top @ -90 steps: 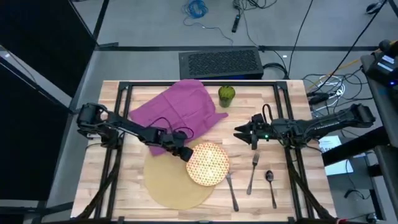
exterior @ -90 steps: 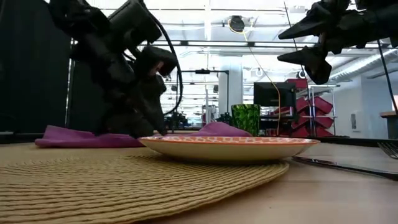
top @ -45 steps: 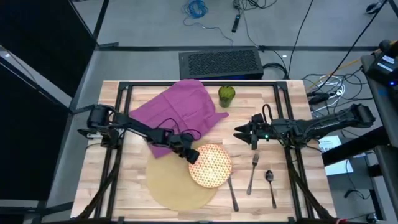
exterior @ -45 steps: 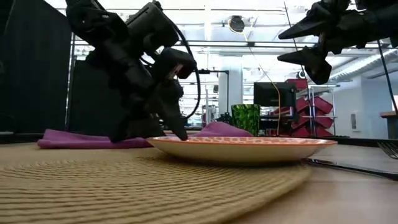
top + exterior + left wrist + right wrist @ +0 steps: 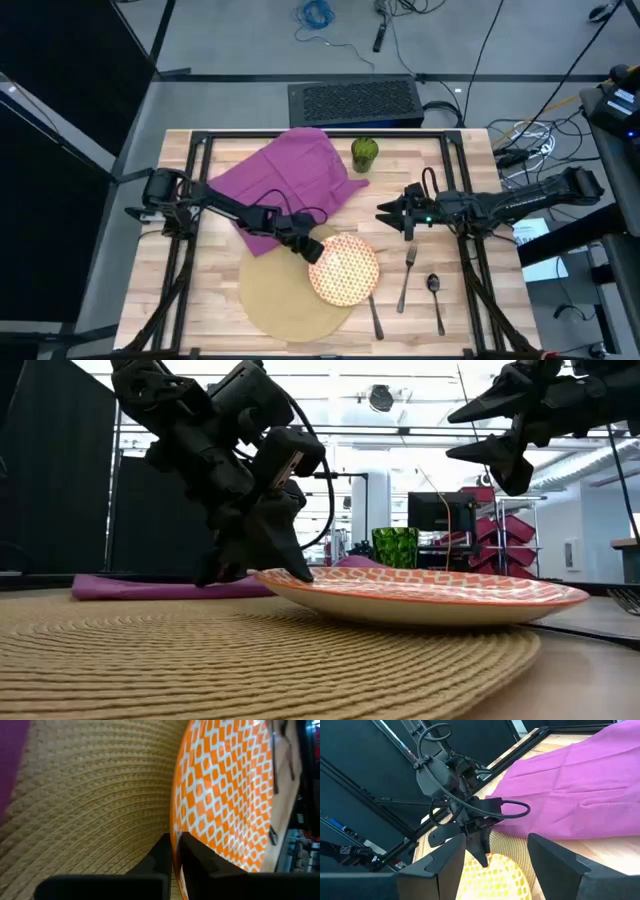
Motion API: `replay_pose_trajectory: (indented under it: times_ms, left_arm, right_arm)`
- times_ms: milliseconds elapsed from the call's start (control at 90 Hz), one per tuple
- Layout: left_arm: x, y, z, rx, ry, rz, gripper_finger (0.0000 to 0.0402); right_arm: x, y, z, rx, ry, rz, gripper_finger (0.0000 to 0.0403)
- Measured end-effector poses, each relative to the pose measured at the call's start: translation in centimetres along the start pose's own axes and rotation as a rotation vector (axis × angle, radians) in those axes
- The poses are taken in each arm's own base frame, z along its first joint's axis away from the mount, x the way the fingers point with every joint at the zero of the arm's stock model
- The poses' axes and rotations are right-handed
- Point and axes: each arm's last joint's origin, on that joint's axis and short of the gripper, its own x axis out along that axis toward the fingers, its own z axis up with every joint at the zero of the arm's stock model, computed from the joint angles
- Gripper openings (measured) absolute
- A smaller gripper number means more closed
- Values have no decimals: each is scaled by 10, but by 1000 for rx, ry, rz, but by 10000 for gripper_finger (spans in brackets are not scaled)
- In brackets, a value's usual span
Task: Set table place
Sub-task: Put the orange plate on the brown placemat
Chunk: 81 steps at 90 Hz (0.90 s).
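The left claw (image 5: 313, 250) is pinching the rim of the plate (image 5: 345, 268). In the left wrist view its two dark fingers (image 5: 161, 857) are nearly closed, with the thin orange-and-cream edge squeezed between them. It is gripping the rim because the plate is flat and wide, so the edge is the only part thin enough to fit between the fingers.

The plate is sitting on the right part of the big round mat (image 5: 285, 300), and its right side is hanging over the mat's edge. In the low view the plate (image 5: 420, 595) is tipping a little, with the pinched side lifted up. I think the claw is raising that side so the plate can slide without dragging on the mat's bumpy weave (image 5: 250, 665). The plate probably belongs nearer the middle of the mat.

The mat is lying flat on the wooden surface (image 5: 470, 310), near the front and a bit left of the middle. The knife (image 5: 372, 310), the fork (image 5: 407, 280) and the spoon (image 5: 435, 300) are lying just to the right of the plate.

A purple cloth (image 5: 285, 180) is spread out behind the mat, and a green cup (image 5: 364, 153) is standing beside it.

The right claw (image 5: 385, 213) is hanging above the surface, away from the plate, with its fingers wide apart and nothing in them. It is waiting.
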Motion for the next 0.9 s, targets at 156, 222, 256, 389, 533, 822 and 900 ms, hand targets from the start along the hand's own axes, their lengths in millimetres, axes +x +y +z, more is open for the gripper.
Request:
replay_pose_trajectory:
  times_ms: [156,222,256,389,533,822,900]
  left_arm:
    - [-9,-8,6,1,-3,-26,1]
    - [-16,-13,7,7,-17,-47,0]
    - [-22,-15,7,13,-22,-37,0]
    - [-46,-21,6,38,-43,18,0]
    - [-70,-25,1,56,-59,77,0]
    - [-98,-28,-28,44,45,199,0]
    - [-97,-30,-38,54,79,212,0]
  right_arm:
    - [0,0,0,1,-1,0,203]
    - [0,0,0,1,2,4,203]
    - [0,0,0,5,10,13,203]
    - [0,0,-2,20,47,21,203]
    - [0,0,-3,21,55,19,203]
    - [1,-1,-4,31,65,19,203]
    - [1,0,-5,45,90,41,203]
